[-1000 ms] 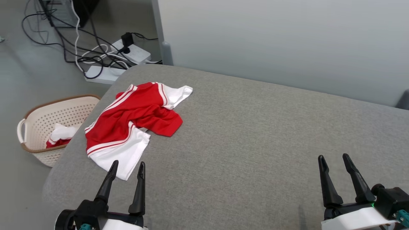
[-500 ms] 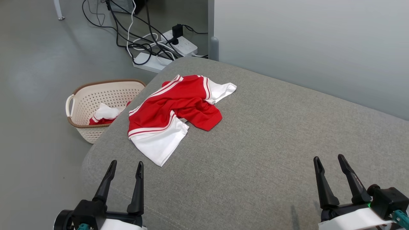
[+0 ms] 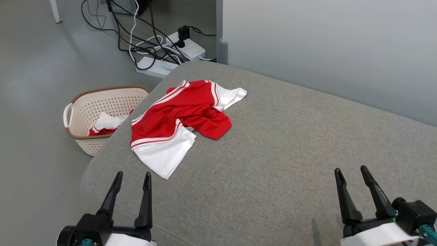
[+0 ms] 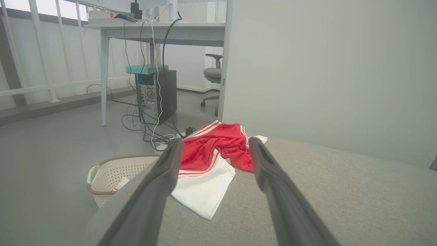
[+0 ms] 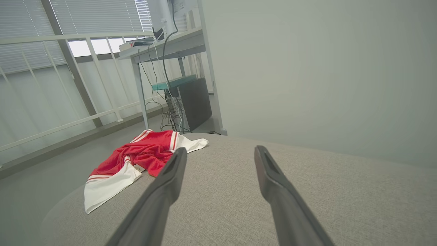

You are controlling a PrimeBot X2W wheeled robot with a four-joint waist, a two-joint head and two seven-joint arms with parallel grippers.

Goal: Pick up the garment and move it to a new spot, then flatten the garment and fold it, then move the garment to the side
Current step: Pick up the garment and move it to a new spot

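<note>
Garment (image 3: 177, 119), red and white, lies crumpled near the left edge of grey cushion (image 3: 290, 153), with wide bare fabric to its right. Basket (image 3: 102, 91) stands on the floor beside that edge. Left gripper (image 3: 133, 175) and right gripper (image 3: 350, 169) are spread wide, empty, apart from the cloth.

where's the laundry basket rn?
Head view, left side: the laundry basket sits on the floor beside the left edge of the grey upholstered surface, left of the red-and-white garment.

Soft, even daylight, bright throughout. The window (image 5: 85, 48) glares white in the wrist views. Shadows are faint; a thin one lies on the cushion (image 3: 273, 153) by the right jaws. Head view is sharp; wrist views blur their own jaws and bow the railing (image 5: 102, 36).
</note>
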